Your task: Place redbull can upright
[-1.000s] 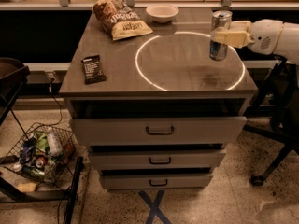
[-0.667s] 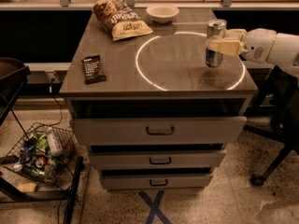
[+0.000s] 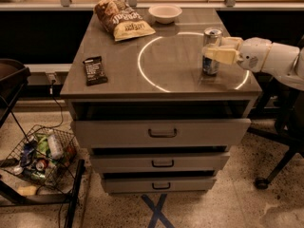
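The redbull can (image 3: 211,51), silver and dark blue with a shiny top, stands upright near the right edge of the grey table top (image 3: 166,80), on the bright ring of light. My gripper (image 3: 216,52) reaches in from the right on a white arm. Its cream fingers (image 3: 221,55) are closed around the middle of the can. The can's base appears to rest on the table.
A chip bag (image 3: 123,19) and a white bowl (image 3: 165,12) lie at the back of the table. A dark snack bar (image 3: 95,70) lies front left. The top drawer (image 3: 161,132) is slightly open. A wire basket of trash (image 3: 40,156) sits on the floor left.
The gripper has carried the can a little left and down, from held above the table's right edge to standing on the surface.
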You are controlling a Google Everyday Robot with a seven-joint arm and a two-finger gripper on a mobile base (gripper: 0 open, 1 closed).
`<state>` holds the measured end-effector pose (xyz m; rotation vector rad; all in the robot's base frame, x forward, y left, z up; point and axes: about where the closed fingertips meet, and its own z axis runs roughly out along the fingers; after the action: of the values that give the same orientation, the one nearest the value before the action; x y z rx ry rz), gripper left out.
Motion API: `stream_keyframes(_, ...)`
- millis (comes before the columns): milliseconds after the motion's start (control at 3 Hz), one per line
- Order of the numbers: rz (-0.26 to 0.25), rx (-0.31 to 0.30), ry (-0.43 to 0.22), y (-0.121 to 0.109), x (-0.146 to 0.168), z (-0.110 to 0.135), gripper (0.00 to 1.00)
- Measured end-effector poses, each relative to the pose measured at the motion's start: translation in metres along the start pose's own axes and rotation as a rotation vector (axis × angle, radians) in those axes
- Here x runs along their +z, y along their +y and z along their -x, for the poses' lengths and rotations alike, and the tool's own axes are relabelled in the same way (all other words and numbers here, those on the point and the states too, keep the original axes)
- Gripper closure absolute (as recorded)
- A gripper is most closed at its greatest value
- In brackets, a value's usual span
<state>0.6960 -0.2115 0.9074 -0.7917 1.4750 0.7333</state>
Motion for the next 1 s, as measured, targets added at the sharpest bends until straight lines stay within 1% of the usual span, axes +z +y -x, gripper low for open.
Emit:
stream_keyframes(333,0.003,0.025,-0.022,0.0007,0.0001,-0.0136,1.0)
stream_keyframes(667,0.005,0.025,-0.022,0.0012,0.0013,-0.0129,0.74)
stream_keyframes(1000,0.005,0.025,-0.022,0.0013,0.0014,-0.0128,0.51)
